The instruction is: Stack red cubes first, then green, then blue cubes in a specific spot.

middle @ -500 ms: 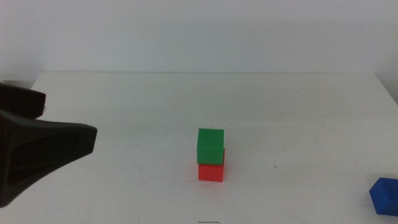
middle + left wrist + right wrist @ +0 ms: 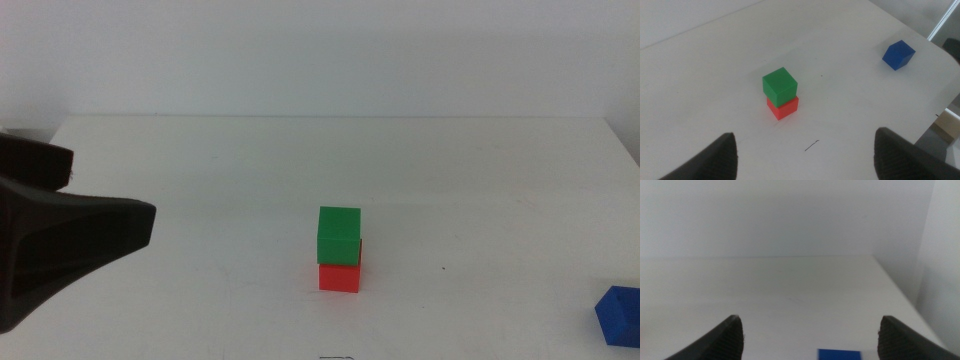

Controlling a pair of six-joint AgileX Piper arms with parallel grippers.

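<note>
On the white table (image 2: 200,170), near its middle, the green cube (image 2: 338,234) sits on top of the red cube (image 2: 339,275). The green one is turned slightly and shifted a little off square, so a thin strip of the red cube's top edge peeks out on one side. In the left wrist view the same pair shows, green cube (image 2: 779,86) over red cube (image 2: 783,107), with most of the red cube's top hidden under the green.

The blue cube (image 2: 621,313) lies well apart from the stack, at the table's near right corner, and the middle view cuts it off at the frame's edge. The left wrist view shows it whole (image 2: 898,54), lying alone close to the table's edge. In the right wrist view only a sliver of its top (image 2: 840,354) shows at the frame's border, between the two jaws.

The left end effector (image 2: 805,150) hangs above the table short of the stack, its jaws spread wide and holding nothing; in the middle view it is a large dark blurred shape (image 2: 60,240) at the left edge, partly cropped. The right end effector (image 2: 810,330) is out of the middle view; its jaws are also spread wide, empty, above the blue cube.

A faint short dark mark (image 2: 811,145) lies on the table near the stack.
</note>
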